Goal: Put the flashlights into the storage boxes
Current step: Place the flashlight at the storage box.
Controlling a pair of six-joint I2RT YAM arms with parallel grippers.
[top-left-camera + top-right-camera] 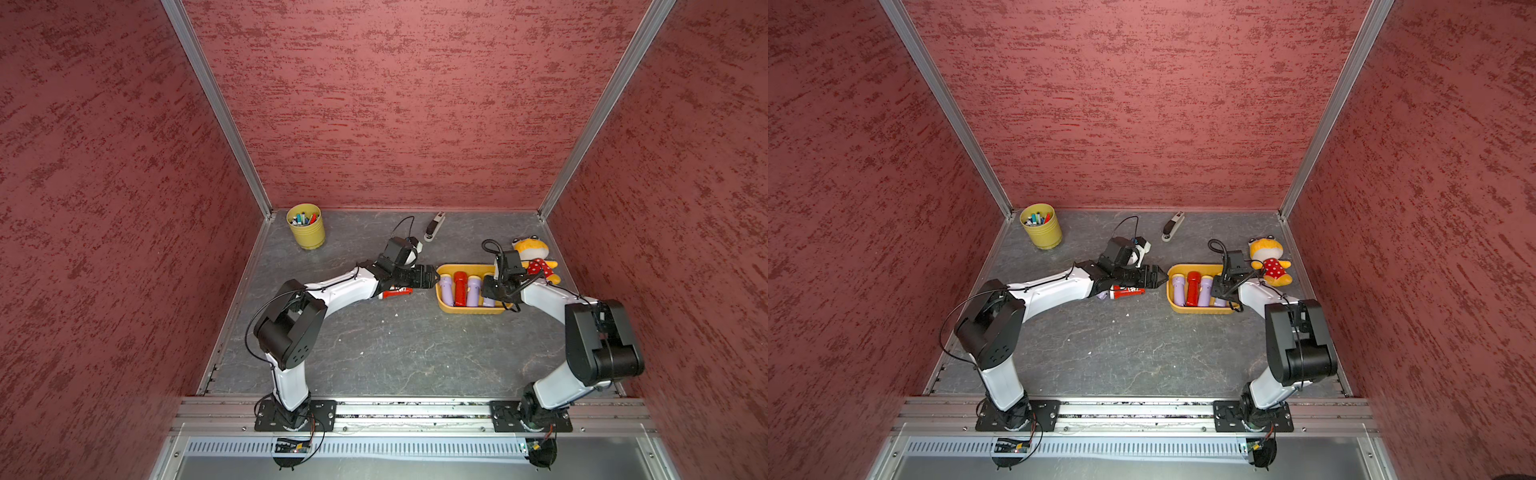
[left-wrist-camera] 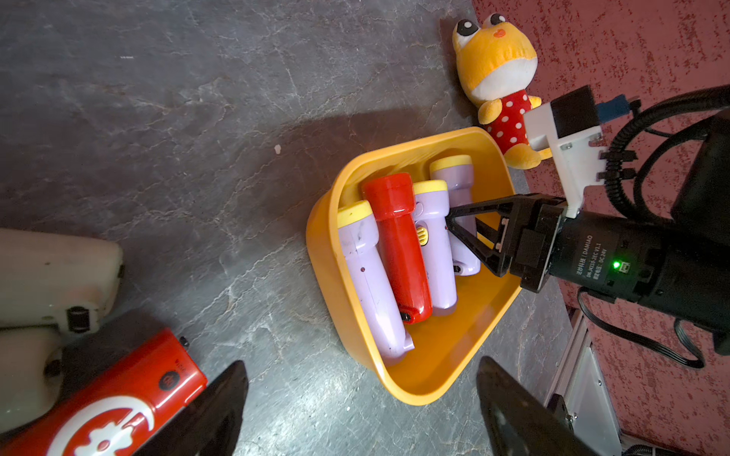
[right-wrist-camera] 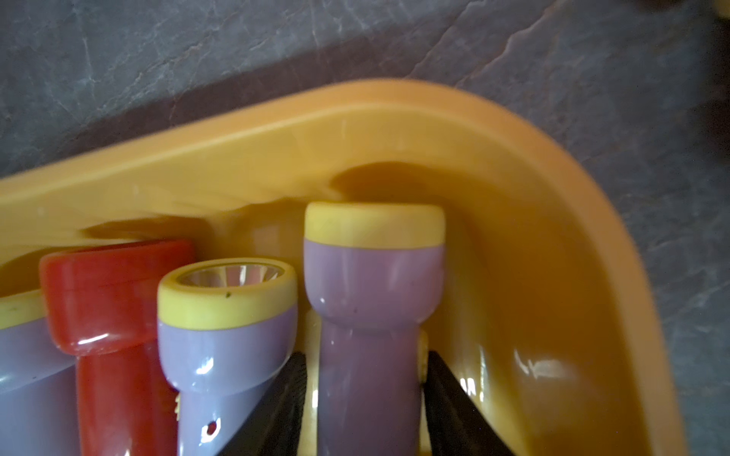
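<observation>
Orange tub (image 1: 465,310) sits near the table's right edge. Four inside, side by side, long axes across the tub, heads toward the far edge: outer lilac torch (image 1: 446,291), red torch (image 1: 460,289), middle lilac torch (image 1: 473,291), last lilac torch (image 3: 371,300). Right gripper (image 3: 365,357) straddles the last one's handle, jaws about half open and still opening. Left gripper (image 1: 436,277) hovers at the tub's left end, jaws wide, empty. Loose red torch (image 1: 397,293) lies left-to-right under the left arm. Plush toy (image 1: 534,257) crowds the tub's far right corner.

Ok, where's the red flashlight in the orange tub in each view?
Top view: red flashlight in orange tub, right of centre.
Top view: red flashlight, nearer centre.
Left wrist: red flashlight between lilac flashlights.
Right wrist: red flashlight between lilac flashlights, cropped.
Shared landmark: orange tub.
</observation>
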